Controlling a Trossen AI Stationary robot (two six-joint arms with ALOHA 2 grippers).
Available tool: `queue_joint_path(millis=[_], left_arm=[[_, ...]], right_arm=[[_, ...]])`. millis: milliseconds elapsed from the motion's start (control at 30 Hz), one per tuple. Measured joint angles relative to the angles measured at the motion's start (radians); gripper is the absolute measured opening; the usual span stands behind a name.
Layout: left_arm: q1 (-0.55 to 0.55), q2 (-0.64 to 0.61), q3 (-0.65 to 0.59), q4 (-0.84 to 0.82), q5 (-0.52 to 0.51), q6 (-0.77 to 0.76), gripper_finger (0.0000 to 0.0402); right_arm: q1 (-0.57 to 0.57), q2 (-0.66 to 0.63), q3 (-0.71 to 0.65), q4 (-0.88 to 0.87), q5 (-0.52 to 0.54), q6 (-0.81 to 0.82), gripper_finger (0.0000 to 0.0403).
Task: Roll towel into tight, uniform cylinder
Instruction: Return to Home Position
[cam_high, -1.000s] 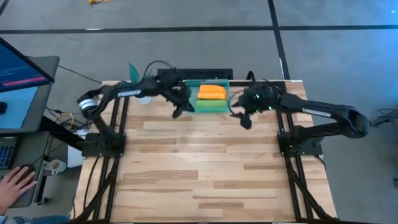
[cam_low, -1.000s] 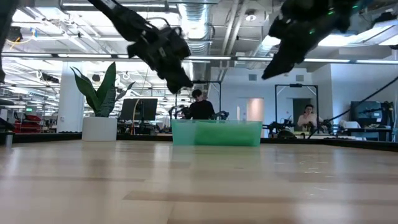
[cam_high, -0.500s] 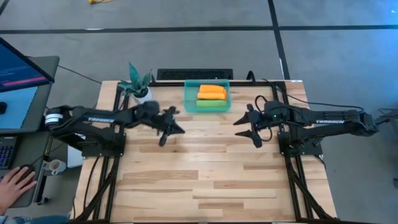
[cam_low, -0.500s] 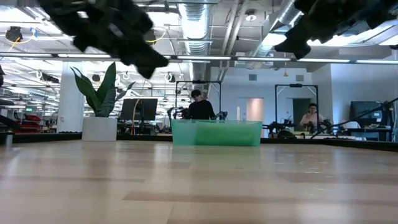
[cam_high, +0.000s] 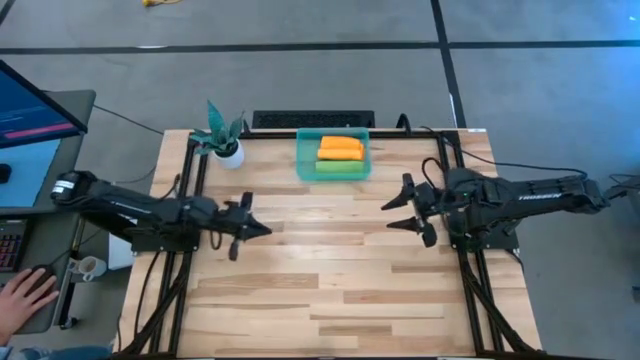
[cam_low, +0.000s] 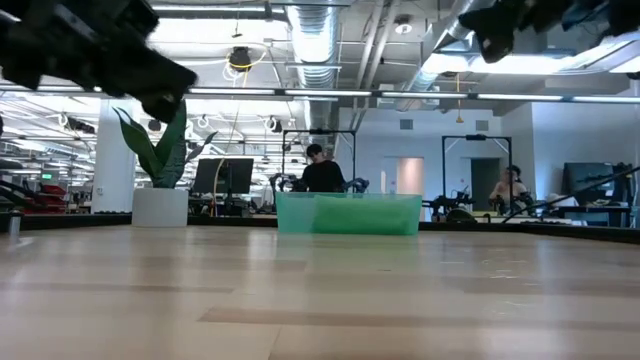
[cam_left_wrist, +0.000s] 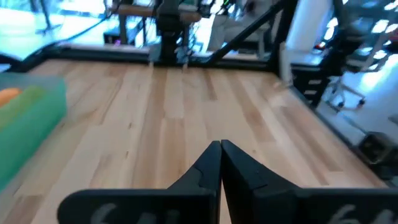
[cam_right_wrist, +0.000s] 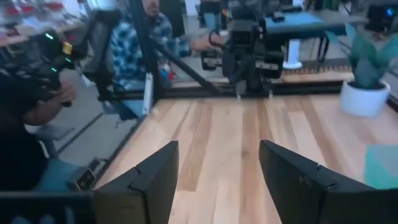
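**While both arms hang clear, three rolls sit in the green bin (cam_high: 301, 160)**

As the left gripper (cam_high: 258, 228) hovers above the left half of the wooden table (cam_high: 330, 290), its fingers are pressed together on nothing, as the left wrist view shows. Across the boards, the right gripper (cam_high: 392, 215) hangs over the right side with its fingers (cam_right_wrist: 143, 180) spread apart and empty. Both point inward, well apart from each other. At the table's far edge, the green bin holds two orange towels (cam_high: 340, 147) and the green towel (cam_high: 340, 169), each rolled and lying side by side, the orange ones farther back. A potted plant (cam_high: 222, 143) stands near the bin, to its left. A person's hand (cam_high: 25, 293) shows at a desk left of the table
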Motion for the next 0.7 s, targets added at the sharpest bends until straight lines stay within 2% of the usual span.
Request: queue_joint_path(millis=[233, 500, 700], left_arm=[[-0.114, -0.201, -0.078, 0.006, -0.024, -0.002, 0.0], [-0.163, -0.401, -0.15, -0.03, -0.066, 0.015, 0.0], [-0.195, -0.489, -0.192, -0.053, -0.061, 0.047, 0.0]], right_arm=[[0.009, -0.106, 0.0, -0.021, 0.0, 0.001, 0.0244], [0.022, -0.303, 0.0, -0.189, 0.0, 0.002, 0.0244], [0.071, -0.338, 0.001, -0.206, 0.0, -0.023, 0.0244]])
